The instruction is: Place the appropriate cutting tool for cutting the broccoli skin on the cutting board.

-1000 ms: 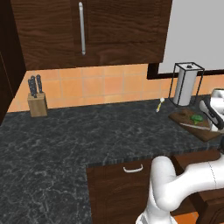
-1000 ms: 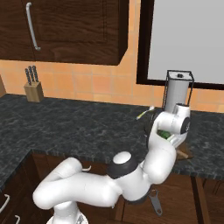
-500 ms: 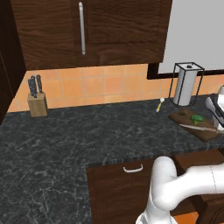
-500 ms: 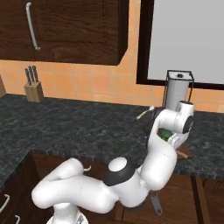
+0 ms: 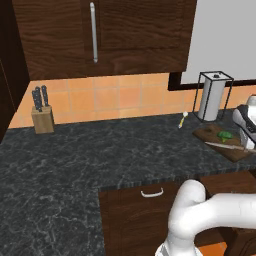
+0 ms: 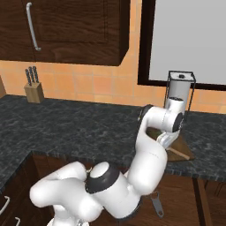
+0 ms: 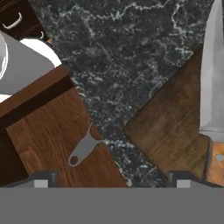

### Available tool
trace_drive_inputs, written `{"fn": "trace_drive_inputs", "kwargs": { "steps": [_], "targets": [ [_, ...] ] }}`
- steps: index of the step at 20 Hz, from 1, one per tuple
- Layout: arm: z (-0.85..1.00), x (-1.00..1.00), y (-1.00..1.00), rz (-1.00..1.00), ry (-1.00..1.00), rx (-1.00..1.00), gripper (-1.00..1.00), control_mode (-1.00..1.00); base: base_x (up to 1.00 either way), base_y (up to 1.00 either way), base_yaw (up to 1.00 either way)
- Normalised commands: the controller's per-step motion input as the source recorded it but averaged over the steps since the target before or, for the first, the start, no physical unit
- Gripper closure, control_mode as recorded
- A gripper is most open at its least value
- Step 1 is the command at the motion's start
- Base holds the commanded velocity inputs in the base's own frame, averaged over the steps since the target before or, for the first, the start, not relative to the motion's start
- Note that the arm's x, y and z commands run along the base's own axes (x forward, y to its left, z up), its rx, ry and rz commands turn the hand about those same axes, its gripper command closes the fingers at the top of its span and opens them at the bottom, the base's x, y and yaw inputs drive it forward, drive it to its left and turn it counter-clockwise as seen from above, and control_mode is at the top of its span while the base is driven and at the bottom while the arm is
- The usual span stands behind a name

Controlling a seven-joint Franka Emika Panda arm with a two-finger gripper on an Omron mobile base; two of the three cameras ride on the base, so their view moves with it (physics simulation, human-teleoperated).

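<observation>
Knife (image 7: 211,83), judged rigid, light and slick along its steel blade, is seen lying flat on the cutting board (image 7: 168,127) near the broccoli (image 5: 225,135), best taken by its wooden handle, while the hand (image 7: 112,177) stands parted, clamped on nothing.

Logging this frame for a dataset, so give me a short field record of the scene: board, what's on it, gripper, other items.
counter: dark marbled stone
board: brown wood, near the counter's front edge
broccoli: on the board
knife: lies on the board, blade flat, wooden handle
gripper: open, above the counter beside the board, holding nothing
knife block: far side of the counter, by the tiled wall
paper towel holder: behind the board
peeler: on the counter, left of the holder, near the tiles
</observation>
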Motion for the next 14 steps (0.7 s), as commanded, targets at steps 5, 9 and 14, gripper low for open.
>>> {"fn": "trace_drive_inputs", "kwargs": {
  "steps": [5, 9, 14],
  "targets": [
    [0.02, -0.16, 0.76, 0.09, 0.0, -0.04, -1.0, -1.0, 0.0, 0.0, 0.0],
    [0.0, -0.06, 0.88, 0.08, 0.03, -0.07, -1.0, -1.0, 0.0, 0.0, 0.0],
    [0.0, -0.04, 0.98, 0.07, 0.05, -0.08, -1.0, -1.0, 0.0, 0.0, 0.0]
  ]
}}
